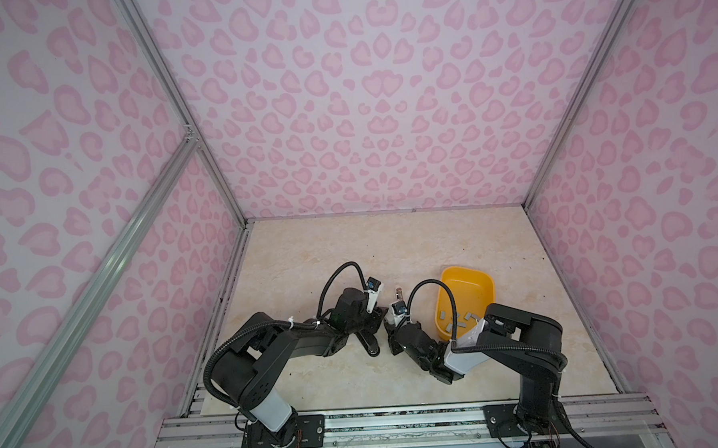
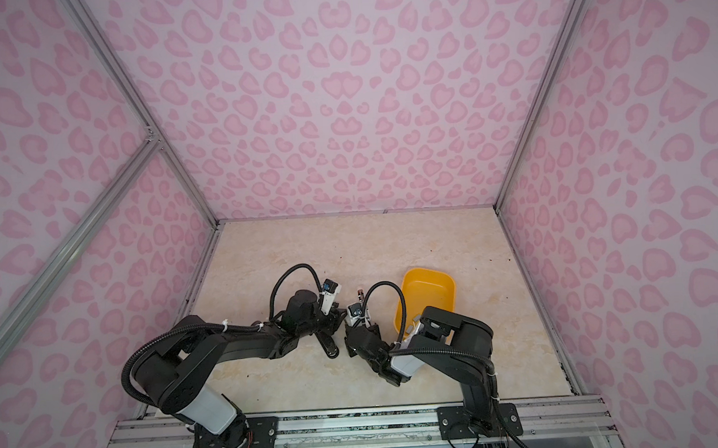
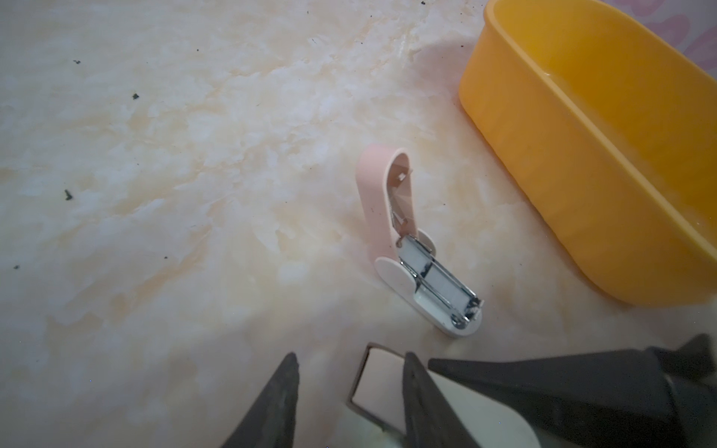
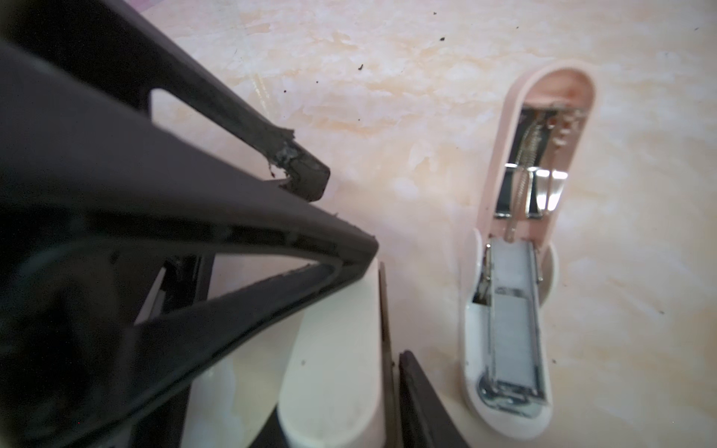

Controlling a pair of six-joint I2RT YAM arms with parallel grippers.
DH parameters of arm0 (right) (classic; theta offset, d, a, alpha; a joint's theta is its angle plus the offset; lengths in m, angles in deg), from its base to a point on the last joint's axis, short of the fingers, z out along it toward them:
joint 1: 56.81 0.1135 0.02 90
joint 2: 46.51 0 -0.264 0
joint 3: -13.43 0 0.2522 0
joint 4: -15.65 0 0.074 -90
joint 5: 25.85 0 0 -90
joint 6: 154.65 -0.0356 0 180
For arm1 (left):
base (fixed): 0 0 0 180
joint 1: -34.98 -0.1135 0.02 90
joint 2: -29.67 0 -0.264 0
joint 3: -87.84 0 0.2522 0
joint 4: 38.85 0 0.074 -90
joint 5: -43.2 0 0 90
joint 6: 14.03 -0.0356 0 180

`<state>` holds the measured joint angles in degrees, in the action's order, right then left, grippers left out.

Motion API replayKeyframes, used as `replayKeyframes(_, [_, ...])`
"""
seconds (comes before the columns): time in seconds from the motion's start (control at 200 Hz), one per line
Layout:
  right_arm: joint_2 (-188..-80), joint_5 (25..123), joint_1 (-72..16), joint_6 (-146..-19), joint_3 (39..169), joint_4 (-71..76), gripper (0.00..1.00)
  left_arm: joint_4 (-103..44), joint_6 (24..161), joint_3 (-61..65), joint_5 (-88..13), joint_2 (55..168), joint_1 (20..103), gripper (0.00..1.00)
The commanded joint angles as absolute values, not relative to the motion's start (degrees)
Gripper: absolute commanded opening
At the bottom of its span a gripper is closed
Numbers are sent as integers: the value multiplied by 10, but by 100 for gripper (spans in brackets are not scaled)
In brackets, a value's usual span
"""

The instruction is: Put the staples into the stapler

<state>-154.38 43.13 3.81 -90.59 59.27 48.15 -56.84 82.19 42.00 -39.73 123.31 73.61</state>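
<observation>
Currently on the tabletop: two staplers, one tub of staples

Item 1, open stapler. Pink lid swung upright, white base flat on the tabletop. It stands just beyond my hands, near the tub's side but apart from it. A flat grey strip lies in its metal channel.

Item 2, second stapler. White and pale pink, lying close beside item 1 without touching it, at the spot where both my hands meet.

Item 3, yellow tub. It sits beside my right arm in both top views. The staples lie loose on its floor at the near end: several short grey strips, some hidden by the arm.

Item 4, my left hand. Released: fingers spread with the second stapler's end showing between them.

Item 5, my right hand. One finger sits along the second stapler's side. The opposite finger is partly visible on the other side, but I cannot tell whether this hand is grasping or slack.
</observation>
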Motion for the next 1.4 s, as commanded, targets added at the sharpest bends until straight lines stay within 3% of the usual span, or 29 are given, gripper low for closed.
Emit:
replayKeyframes(0.0, [-1534,435,38,-911,585,419,45,-591,815,424,-393,1233,737,45])
replayKeyframes(0.12, [-1502,431,38,-905,580,409,52,-593,810,428,-390,1227,737,45])
replayKeyframes(0.265, [-1451,428,41,-904,572,390,52,-588,807,425,-387,1222,738,45])
replayKeyframes(0.55, [-1384,437,41,-897,564,379,32,-597,802,436,-383,1217,742,45])
replayKeyframes(0.765, [-1387,432,40,-895,590,350,23,-596,801,443,-386,1206,744,45])
replayKeyframes(1.4, [-1457,432,37,-925,596,345,17,-610,805,460,-389,1202,750,43])
